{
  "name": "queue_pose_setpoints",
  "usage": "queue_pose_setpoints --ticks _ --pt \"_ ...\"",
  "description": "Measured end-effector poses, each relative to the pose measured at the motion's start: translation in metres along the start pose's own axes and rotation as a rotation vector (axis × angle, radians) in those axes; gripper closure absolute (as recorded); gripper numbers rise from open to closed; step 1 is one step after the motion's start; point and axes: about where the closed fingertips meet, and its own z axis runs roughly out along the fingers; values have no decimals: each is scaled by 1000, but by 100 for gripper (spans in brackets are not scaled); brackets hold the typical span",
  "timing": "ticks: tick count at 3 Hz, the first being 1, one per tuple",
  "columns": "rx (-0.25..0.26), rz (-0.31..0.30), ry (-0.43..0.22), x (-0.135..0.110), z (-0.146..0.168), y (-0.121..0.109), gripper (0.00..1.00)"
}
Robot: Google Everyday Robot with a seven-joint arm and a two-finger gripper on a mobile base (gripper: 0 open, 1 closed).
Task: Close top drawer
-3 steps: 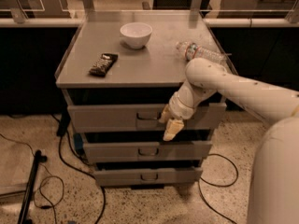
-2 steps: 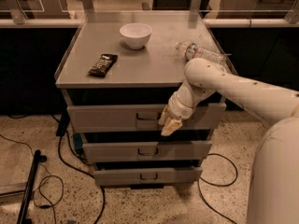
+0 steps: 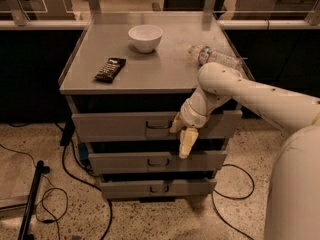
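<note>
The top drawer (image 3: pixel 115 126) is the widest grey front of three, just under the cabinet top, with a small wire loop handle (image 3: pixel 159 128) at its centre. It stands a little way out, with a dark gap above its front. My gripper (image 3: pixel 181 134) is against the drawer front just right of the handle. It is open and holds nothing, with one cream finger (image 3: pixel 176 124) at the front and the other (image 3: pixel 187 143) hanging down over the gap below. My white arm reaches in from the right.
Two narrower grey drawers, middle (image 3: pixel 125 162) and bottom (image 3: pixel 125 189), also stand partly out. On the cabinet top (image 3: pixel 165 71) are a white bowl (image 3: pixel 145 37), a dark snack bar (image 3: pixel 110 69) and a lying plastic bottle (image 3: pixel 212 55). Cables (image 3: pixel 65 184) and a black stand base (image 3: pixel 30 204) lie on the floor at left.
My gripper has opened wider, staying about where it was at the top drawer front. The drawer front looks about where it was.
</note>
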Motion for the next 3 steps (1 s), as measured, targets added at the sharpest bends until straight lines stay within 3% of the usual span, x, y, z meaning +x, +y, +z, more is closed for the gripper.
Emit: queue_pose_setpoints --ticks 1,2,3 --pt "-6 35 -10 22 -5 33 0" --pt "23 100 -26 62 -23 101 0" --pt "4 178 -22 98 -22 147 0"
